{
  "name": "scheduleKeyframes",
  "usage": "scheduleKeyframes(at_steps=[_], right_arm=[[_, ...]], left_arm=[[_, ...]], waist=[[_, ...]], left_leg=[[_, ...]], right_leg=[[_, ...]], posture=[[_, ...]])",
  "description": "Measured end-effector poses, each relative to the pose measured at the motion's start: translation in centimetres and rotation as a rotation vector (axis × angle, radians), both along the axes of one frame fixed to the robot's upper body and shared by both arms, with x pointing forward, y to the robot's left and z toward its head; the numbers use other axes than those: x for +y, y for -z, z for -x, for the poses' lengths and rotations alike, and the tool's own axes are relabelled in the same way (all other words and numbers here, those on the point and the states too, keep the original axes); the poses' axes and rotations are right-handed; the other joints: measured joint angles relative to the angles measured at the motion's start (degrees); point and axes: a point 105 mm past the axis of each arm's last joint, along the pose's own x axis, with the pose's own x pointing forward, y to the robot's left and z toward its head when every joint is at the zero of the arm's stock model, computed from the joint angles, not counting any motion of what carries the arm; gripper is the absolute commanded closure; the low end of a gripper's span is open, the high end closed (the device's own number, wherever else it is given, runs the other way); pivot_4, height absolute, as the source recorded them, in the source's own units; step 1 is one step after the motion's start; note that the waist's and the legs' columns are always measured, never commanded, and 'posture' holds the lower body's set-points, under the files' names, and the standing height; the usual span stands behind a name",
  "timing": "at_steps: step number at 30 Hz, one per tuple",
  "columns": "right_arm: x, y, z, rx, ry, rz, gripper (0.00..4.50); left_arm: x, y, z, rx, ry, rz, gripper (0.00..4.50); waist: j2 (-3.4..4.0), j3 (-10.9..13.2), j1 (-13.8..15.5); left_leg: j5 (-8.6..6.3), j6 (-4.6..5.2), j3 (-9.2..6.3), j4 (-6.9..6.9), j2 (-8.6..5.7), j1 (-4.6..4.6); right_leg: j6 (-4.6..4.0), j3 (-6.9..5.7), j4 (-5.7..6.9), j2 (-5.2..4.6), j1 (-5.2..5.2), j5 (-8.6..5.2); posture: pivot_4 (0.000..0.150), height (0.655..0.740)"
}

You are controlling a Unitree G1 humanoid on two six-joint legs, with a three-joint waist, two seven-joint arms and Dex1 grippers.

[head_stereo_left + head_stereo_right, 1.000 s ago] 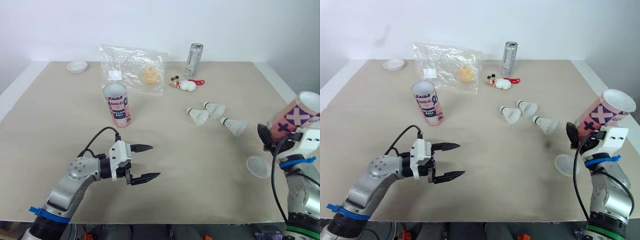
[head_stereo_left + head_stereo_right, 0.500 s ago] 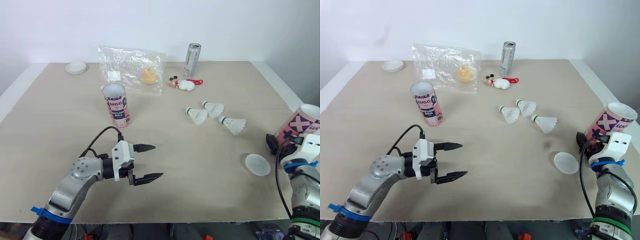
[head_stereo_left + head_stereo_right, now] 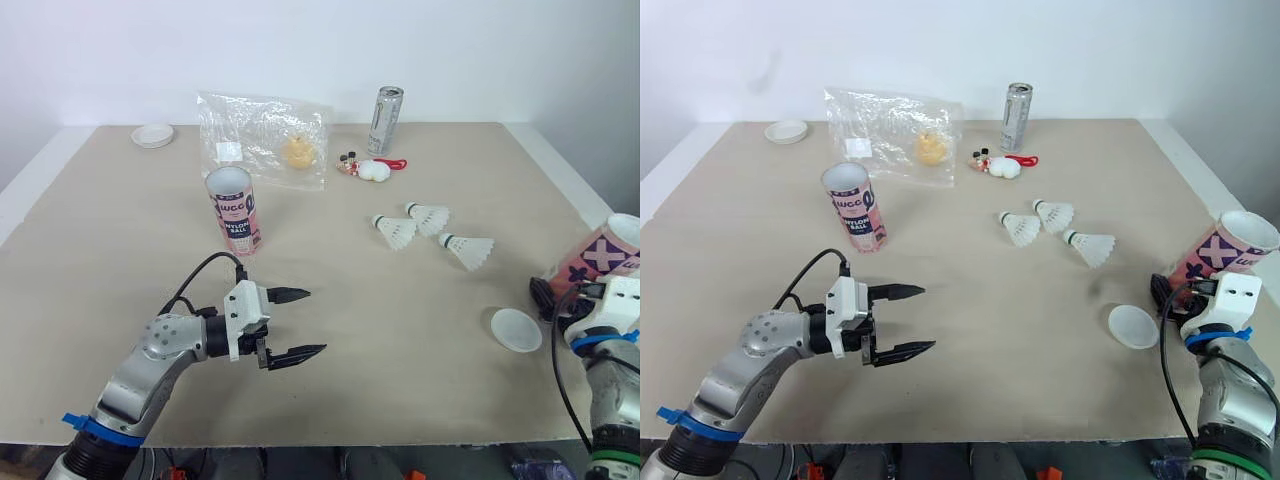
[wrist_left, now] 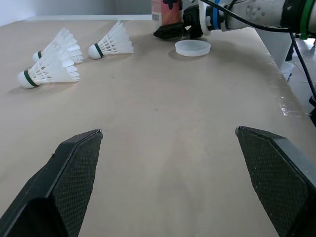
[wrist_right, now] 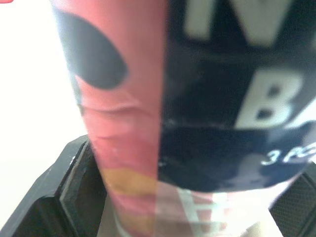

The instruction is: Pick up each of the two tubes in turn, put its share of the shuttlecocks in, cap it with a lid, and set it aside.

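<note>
My right gripper (image 3: 1162, 292) is shut on the lower part of a pink and navy tube (image 3: 602, 250), which leans to the right at the table's right edge with its open mouth up. In the right wrist view this tube (image 5: 197, 98) sits between the fingers. A white lid (image 3: 515, 329) lies flat just left of that gripper. Three shuttlecocks (image 3: 432, 233) lie on their sides in the middle right. A second pink tube (image 3: 234, 210) stands upright, mouth open, at the middle left. My left gripper (image 3: 294, 324) hovers open and holds nothing, in front of that tube.
A clear plastic bag (image 3: 265, 135) with something yellow in it, a drink can (image 3: 386, 119) and a small white and red trinket (image 3: 369, 169) lie along the back. Another white lid (image 3: 152, 134) rests at the back left corner. The table edge (image 3: 560, 170) runs close beside my right arm.
My right gripper has carried the tube down and to the right. The left gripper has barely moved.
</note>
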Motion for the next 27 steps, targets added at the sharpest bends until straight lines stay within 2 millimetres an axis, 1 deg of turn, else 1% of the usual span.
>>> scheduleKeyframes(at_steps=[5,10,20,22,24,27], right_arm=[[0.7,-0.5,0.5,-0.007,-0.007,-0.006,0.01],[1.3,-0.6,1.8,0.016,-0.021,-0.029,0.01],[2.8,-0.2,5.8,0.132,-0.118,-0.04,0.01],[2.8,-0.8,6.6,0.147,-0.146,-0.017,0.01],[2.9,-1.8,7.5,0.165,-0.205,0.032,0.01],[3.3,-2.6,7.9,0.166,-0.256,0.058,0.01]], left_arm=[[-0.1,-0.1,0.0,-0.003,0.01,-0.002,0.0],[-0.1,0.0,-0.1,0.002,0.013,-0.006,0.0],[0.1,0.5,-0.9,0.011,0.043,-0.04,0.0],[0.0,0.4,-0.9,0.003,0.052,-0.04,0.0],[0.0,0.4,-1.2,0.0,0.059,-0.04,0.0],[0.1,0.6,-1.3,0.005,0.06,-0.043,0.0]], waist=[[0.0,0.0,0.0],[0.0,0.0,0.0],[0.01,0.0,0.1],[0.01,0.0,0.2],[0.02,0.0,0.2],[-0.02,0.0,0.2]], left_leg=[[0.0,0.0,0.0,0.0,0.0,0.0],[0.0,0.0,0.0,0.0,0.0,-0.02],[-0.01,0.0,0.0,0.0,0.0,-0.04],[-0.01,0.0,0.01,0.0,0.0,-0.05],[-0.01,0.0,0.02,-0.01,0.01,-0.06],[-0.02,0.01,0.01,-0.01,0.03,-0.07]], right_leg=[[-0.02,0.01,0.0,0.0,0.0,-0.01],[-0.02,0.01,-0.02,0.0,-0.01,-0.03],[-0.07,0.01,-0.08,-0.01,-0.01,-0.06],[-0.06,0.01,-0.12,-0.02,-0.02,-0.05],[-0.06,0.01,-0.17,-0.02,-0.01,-0.05],[-0.07,-0.01,-0.2,0.0,-0.01,-0.04]], posture=[[0.15,0.74],[0.15,0.74],[0.15,0.74],[0.15,0.74],[0.15,0.74],[0.15,0.74]])
